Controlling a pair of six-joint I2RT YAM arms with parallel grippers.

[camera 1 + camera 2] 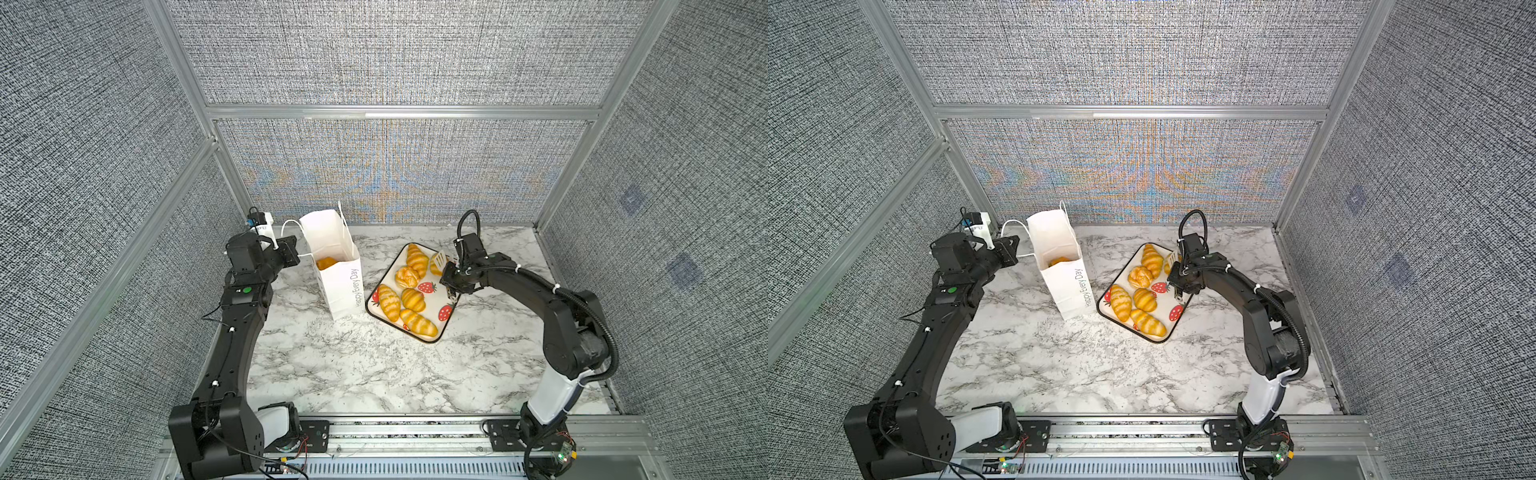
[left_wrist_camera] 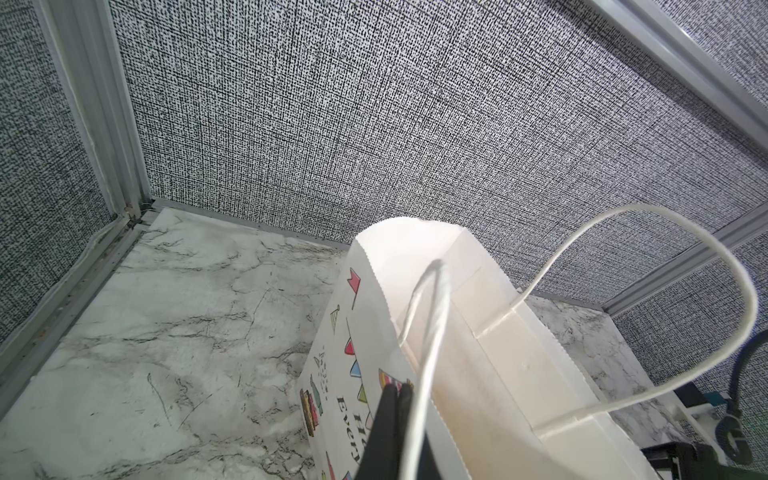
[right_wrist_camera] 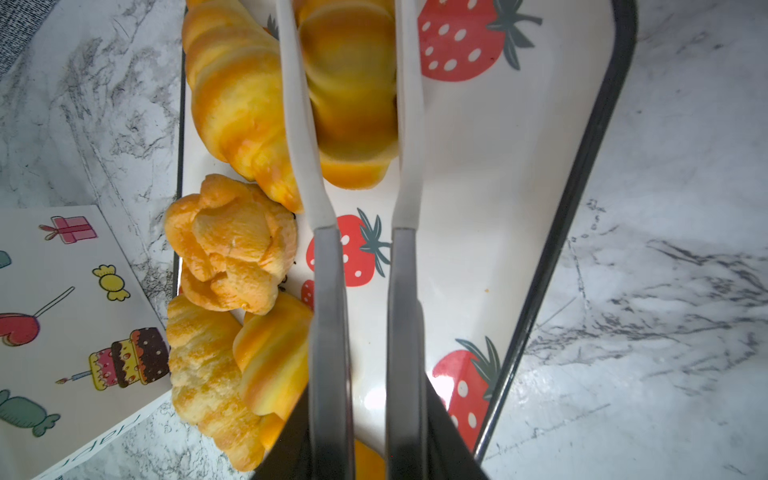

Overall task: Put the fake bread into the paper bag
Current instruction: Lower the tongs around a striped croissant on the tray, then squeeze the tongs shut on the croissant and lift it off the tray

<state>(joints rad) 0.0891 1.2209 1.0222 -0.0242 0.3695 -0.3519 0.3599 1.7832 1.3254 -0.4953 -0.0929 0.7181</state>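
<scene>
Left gripper: we see it clamped shut on the paper bag handle.
Right gripper: closed on tongs, their tips around one fake bread roll at the tray; lifted or not, we can't tell.
Other rolls: five on tray, glossy orange, cream stripes.
Bag: upright, just left of tray, orange piece inside.

Grey woven wall panels are closing in the cell on three sides, with aluminium frame posts standing at the corners. A horizontal crossbar is running across the back wall. Below it the weave is shimmering with a blue-orange moiré. A white, grey-veined marble-pattern worktop is taking soft, even light. Two faint bluish square patches are showing on the panel at the right in both top views. A slotted metal rail is edging the near side.
</scene>
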